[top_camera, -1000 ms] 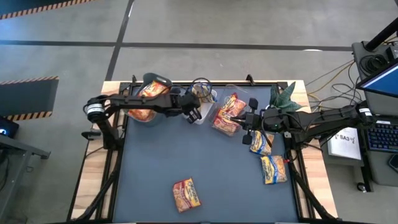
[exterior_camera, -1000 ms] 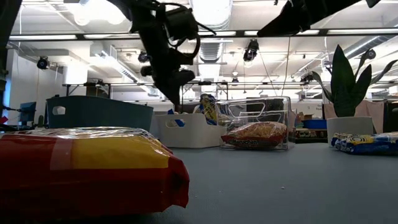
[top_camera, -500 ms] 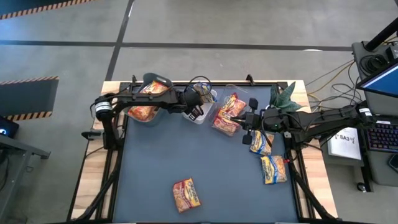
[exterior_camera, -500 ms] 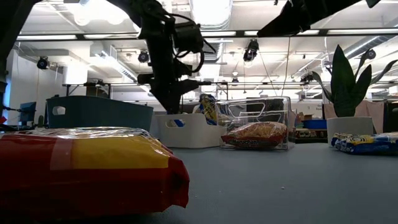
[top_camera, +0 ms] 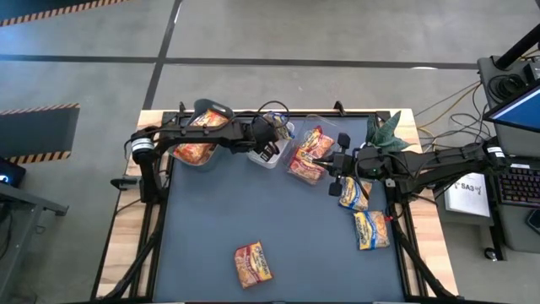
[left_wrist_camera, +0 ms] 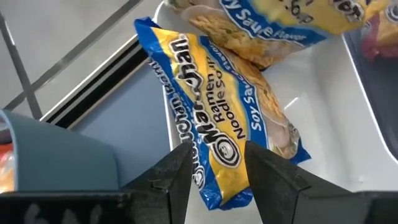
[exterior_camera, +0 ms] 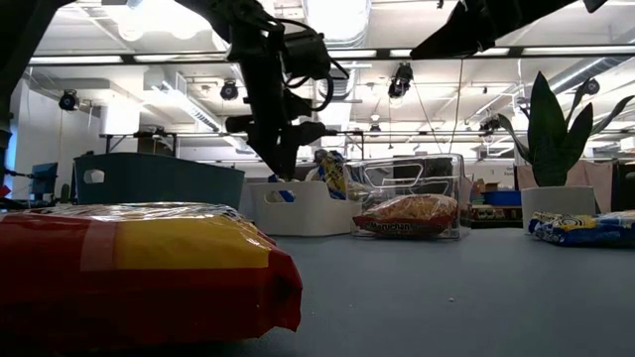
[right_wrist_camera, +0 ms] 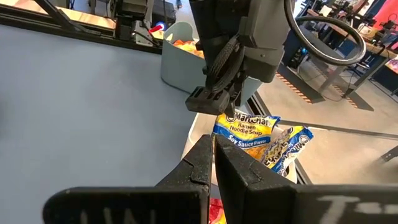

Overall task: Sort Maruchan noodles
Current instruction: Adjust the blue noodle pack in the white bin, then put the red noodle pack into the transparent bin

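My left gripper hangs over the white bin at the table's far edge. It is part open over a blue-and-yellow noodle packet, which also shows in the right wrist view. A second blue-and-yellow packet lies in the same bin. My right gripper is shut and empty, above the table beside the clear bin, which holds orange-red packets. An orange-red packet lies flat near the front edge. Two blue-and-yellow packets lie flat at the right. My left gripper holds its two fingers apart over the blue-and-yellow packet. The fingers come from above and point down. The packet lies tilted below them in the white bin.
A grey-green bin with orange-red packets stands at the far left, next to the white bin. A potted plant stands at the far right corner. The middle of the blue-grey table top is bare.
My left gripper has gone a little toward the table's right and far edge, over the white bin, and its wrist has turned somewhat.
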Available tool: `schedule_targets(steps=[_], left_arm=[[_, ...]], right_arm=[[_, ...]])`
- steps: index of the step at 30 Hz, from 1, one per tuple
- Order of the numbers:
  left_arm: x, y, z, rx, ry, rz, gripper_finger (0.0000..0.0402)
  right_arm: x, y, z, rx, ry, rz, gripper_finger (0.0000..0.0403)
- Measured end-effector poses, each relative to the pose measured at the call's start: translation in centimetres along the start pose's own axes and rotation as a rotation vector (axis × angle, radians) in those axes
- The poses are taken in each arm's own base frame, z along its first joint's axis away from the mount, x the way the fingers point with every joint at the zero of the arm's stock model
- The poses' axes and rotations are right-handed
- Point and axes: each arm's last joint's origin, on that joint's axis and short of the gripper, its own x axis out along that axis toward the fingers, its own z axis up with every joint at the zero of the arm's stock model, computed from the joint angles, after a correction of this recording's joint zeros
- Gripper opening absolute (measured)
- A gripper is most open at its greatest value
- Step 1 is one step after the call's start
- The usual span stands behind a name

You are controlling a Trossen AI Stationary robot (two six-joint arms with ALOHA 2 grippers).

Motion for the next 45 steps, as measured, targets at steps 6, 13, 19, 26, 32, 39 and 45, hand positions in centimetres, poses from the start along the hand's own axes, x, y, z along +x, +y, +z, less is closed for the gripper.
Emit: schedule_targets(steps=[6,13,19,26,32,39,45], left_arm=[[0.5,0.0,-0.6,-0.033,0.01,0.012,0.013],[1.1,-0.1,-1.0,-0.048,-0.012,0.004,0.0117],[1.1,-0.1,-1.1,-0.046,-0.008,0.006,0.0078],[1.1,-0.1,-1.1,-0.032,-0.007,0.007,0.0012],[1.0,-0.3,-1.2,0.009,-0.024,0.033,0.0001],[0.2,0.0,-0.8,0.13,-0.047,0.158,0.0],[-0.6,0.0,-0.4,0.149,-0.022,0.121,0.0]], right_arm=[[0.0,0.0,0.0,0.001,0.0,0.0,0.0009],[0.0,0.0,0.0,0.0,0.0,0.001,0.0009],[0.0,0.0,0.0,0.0,0.0,0.001,0.0009],[0.0,0.0,0.0,0.0,0.0,0.001,0.0009],[0.0,0.0,0.0,0.0,0.0,0.001,0.0009],[0.0,0.0,0.0,-0.002,0.0,0.0,0.0009],[0.0,0.0,0.0,-0.004,0.0,0.0,0.0009]])
